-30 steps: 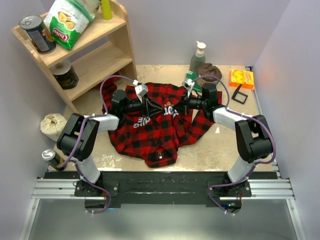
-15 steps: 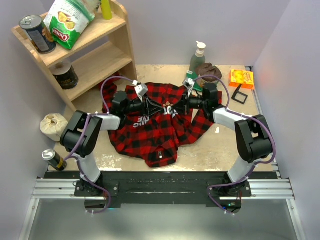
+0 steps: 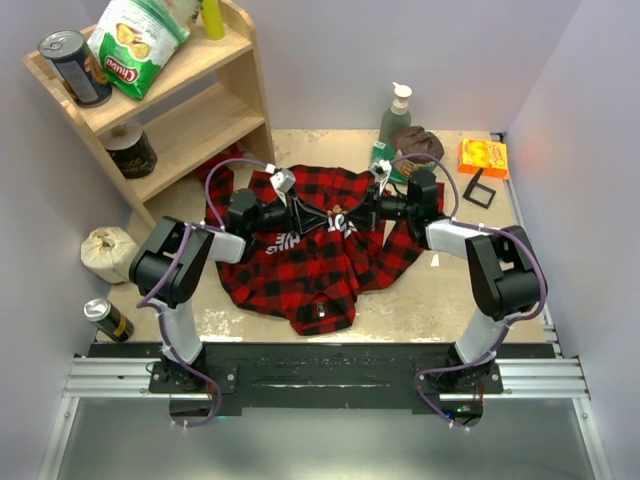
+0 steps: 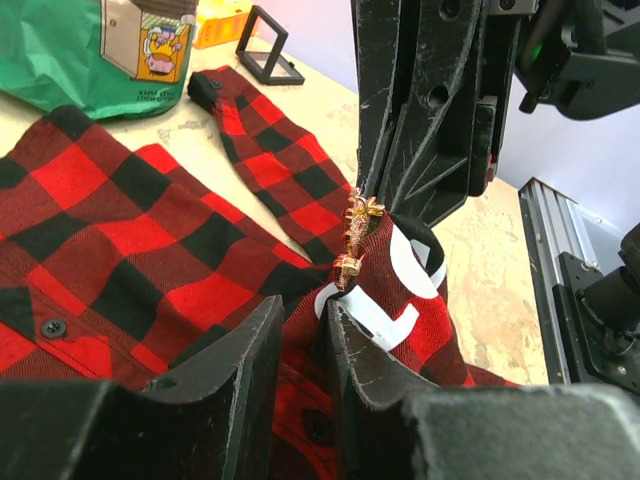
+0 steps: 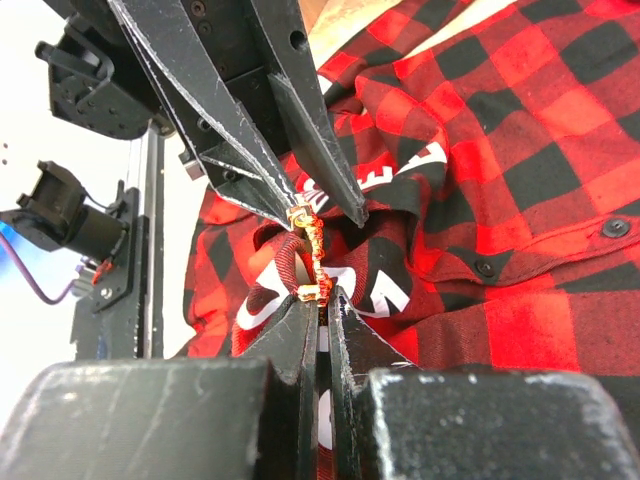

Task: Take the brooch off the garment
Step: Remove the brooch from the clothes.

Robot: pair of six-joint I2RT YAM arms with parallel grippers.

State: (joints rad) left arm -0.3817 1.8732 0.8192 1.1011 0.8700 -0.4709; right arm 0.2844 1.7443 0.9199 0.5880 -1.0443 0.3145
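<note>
The garment [image 3: 305, 255], a red-and-black plaid shirt, lies bunched in the middle of the table. Both grippers meet over its white letters [image 4: 400, 290]. The brooch [image 4: 355, 240], a tiny gold-tan ornament, stands on a raised fold; it also shows in the right wrist view [image 5: 308, 250] and faintly from above [image 3: 337, 213]. My left gripper [image 4: 305, 305] is partly open around the fold of shirt just below the brooch. My right gripper [image 5: 321, 298] is shut on the brooch's near end. From above, the left gripper [image 3: 318, 219] and the right gripper [image 3: 355, 213] are tip to tip.
A wooden shelf [image 3: 180, 110] with cans and a chip bag stands at the back left. A soap bottle [image 3: 396, 110], brown cloth lump [image 3: 420, 142], green packet [image 3: 385, 160], orange packet [image 3: 483, 157] and black frame [image 3: 478, 188] sit behind and right. A sack [image 3: 105, 250] and can [image 3: 105, 318] lie left.
The left arm has shifted slightly right and the two grippers have drawn a little closer together over the fold. The shirt has barely moved.
</note>
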